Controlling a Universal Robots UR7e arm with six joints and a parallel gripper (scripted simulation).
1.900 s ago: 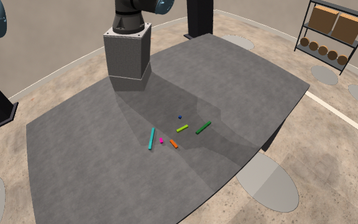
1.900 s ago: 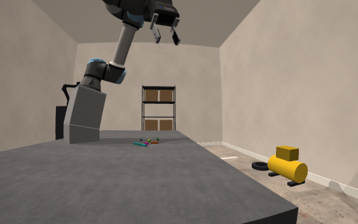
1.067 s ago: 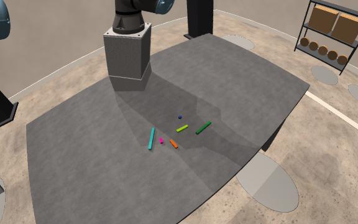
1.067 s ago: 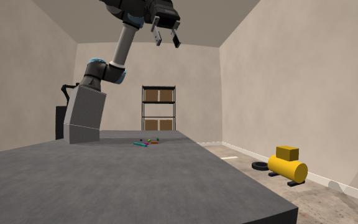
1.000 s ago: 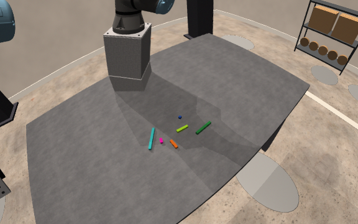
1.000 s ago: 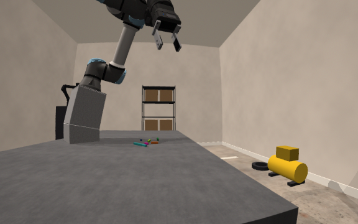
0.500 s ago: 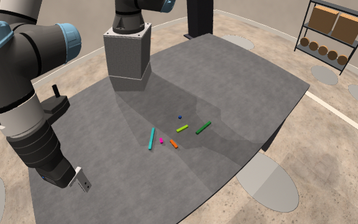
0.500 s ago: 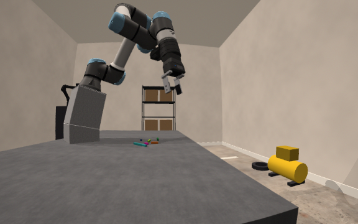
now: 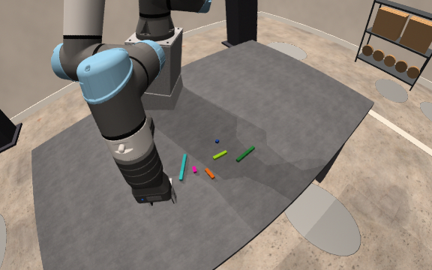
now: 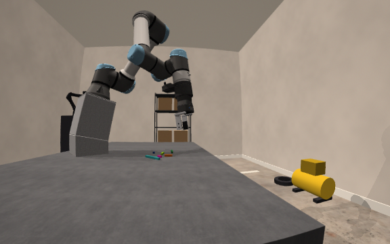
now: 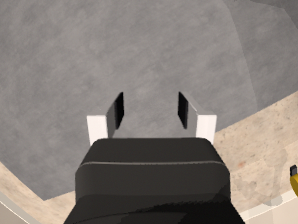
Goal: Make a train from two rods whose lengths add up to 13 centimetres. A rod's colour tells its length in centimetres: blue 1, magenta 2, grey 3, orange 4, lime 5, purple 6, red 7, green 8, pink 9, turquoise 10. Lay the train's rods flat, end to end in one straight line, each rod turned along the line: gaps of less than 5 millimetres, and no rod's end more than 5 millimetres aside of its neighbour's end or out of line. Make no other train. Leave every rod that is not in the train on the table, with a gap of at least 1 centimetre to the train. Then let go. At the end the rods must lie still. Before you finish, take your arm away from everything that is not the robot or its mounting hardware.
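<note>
Six rods lay flat and apart on the grey table (image 9: 298,97), none joined end to end. By colour, the lime rod (image 9: 220,154) and the green rod (image 9: 245,154) were the only pair summing to thirteen; they lay near each other, not touching, and angled differently, so no train yet existed. The blue rod (image 9: 217,141) sat just beyond them. The orange rod (image 9: 209,173), magenta rod (image 9: 194,169) and turquoise rod (image 9: 183,166) lay nearer the arm and, on judgement, could stay put if the train is formed well clear of them.

The gripper (image 11: 149,111) hung above the table, well apart from every rod, jaws spread wide with only bare surface between them. It held nothing, which suits an approach before any pick.

In the wrist view none of the rods showed. In the top view the arm's body hid most of the fingers. In the exterior view the rods were too small to separate reliably.
</note>
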